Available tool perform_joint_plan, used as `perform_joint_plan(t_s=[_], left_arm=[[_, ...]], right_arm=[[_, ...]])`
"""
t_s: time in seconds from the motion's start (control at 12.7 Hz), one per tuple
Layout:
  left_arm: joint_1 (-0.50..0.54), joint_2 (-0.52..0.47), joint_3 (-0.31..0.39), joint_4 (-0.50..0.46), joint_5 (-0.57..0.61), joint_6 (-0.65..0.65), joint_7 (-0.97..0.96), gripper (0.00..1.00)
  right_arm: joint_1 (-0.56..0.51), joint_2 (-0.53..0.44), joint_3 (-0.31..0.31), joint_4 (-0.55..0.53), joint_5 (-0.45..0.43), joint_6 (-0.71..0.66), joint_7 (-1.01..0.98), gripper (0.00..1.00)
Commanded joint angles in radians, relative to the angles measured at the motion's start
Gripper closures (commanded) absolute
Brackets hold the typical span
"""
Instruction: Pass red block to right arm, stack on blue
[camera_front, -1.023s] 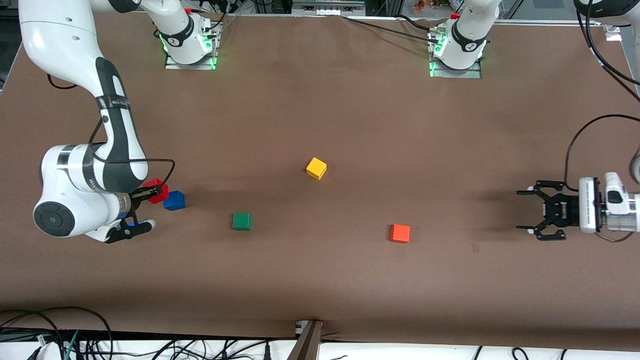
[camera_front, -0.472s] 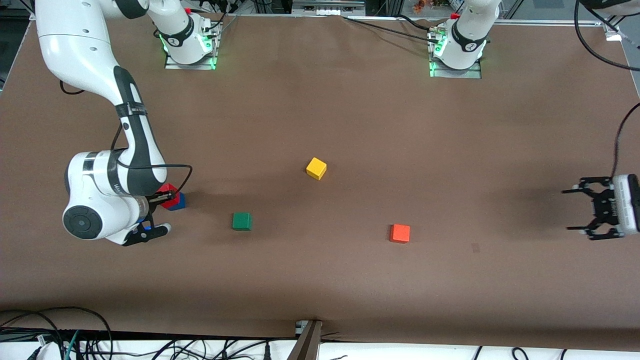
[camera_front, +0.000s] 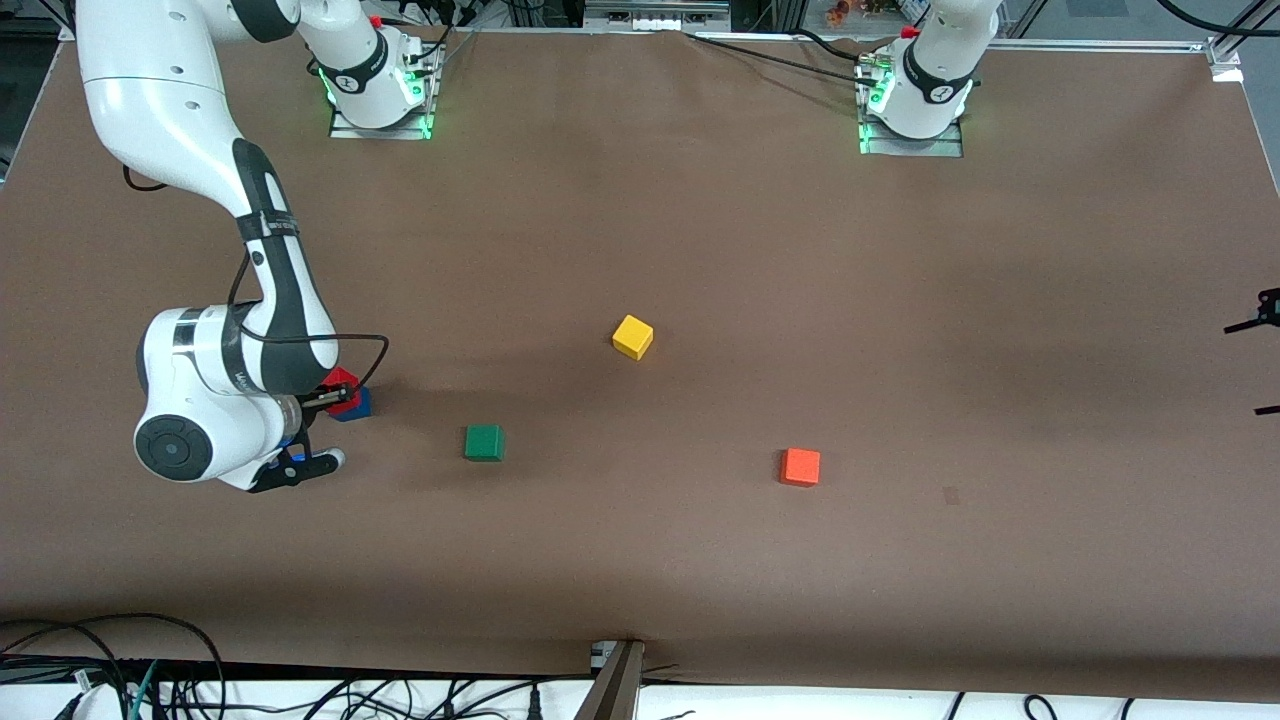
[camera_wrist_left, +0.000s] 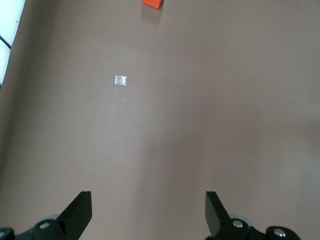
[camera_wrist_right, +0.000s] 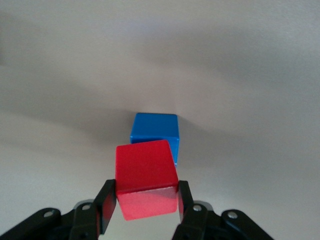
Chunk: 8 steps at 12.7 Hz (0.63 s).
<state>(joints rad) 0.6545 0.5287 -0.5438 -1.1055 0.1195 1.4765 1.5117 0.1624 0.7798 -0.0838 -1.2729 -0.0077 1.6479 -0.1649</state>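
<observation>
The right gripper pinches the red block by two flat sides just above the blue block; it looks light, rigid and smooth, so a centred grip suits; the left gripper moves away, jaws spread.

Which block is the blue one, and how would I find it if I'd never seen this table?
Look at the right arm's end of the brown table, where the right gripper holds the red block. The blue block sits on the table just under that red one. It is the only blue cube; its nearest neighbour on the table is the green block.
</observation>
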Motion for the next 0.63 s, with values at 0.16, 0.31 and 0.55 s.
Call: perform_joint_plan(t_s=[0.16,0.31,0.55], left_arm=[[-0.055,-0.172,0.018,-0.109,0.055,-0.038,-0.232,0.00],[-0.110,-0.268,0.030,-0.160,0.072,-0.038,-0.371,0.00],[-0.225,-0.384,0.056,-0.249,0.126,-0.036,-0.626,0.00]], right_arm=[[-0.004,0.009,0.001,0.007,-0.023,0.007,0.019,1.00],[-0.004,0.012,0.001,0.007,-0.023,0.007,0.033,1.00],[-0.004,0.021,0.001,0.007,-0.021,0.016,0.033,1.00]])
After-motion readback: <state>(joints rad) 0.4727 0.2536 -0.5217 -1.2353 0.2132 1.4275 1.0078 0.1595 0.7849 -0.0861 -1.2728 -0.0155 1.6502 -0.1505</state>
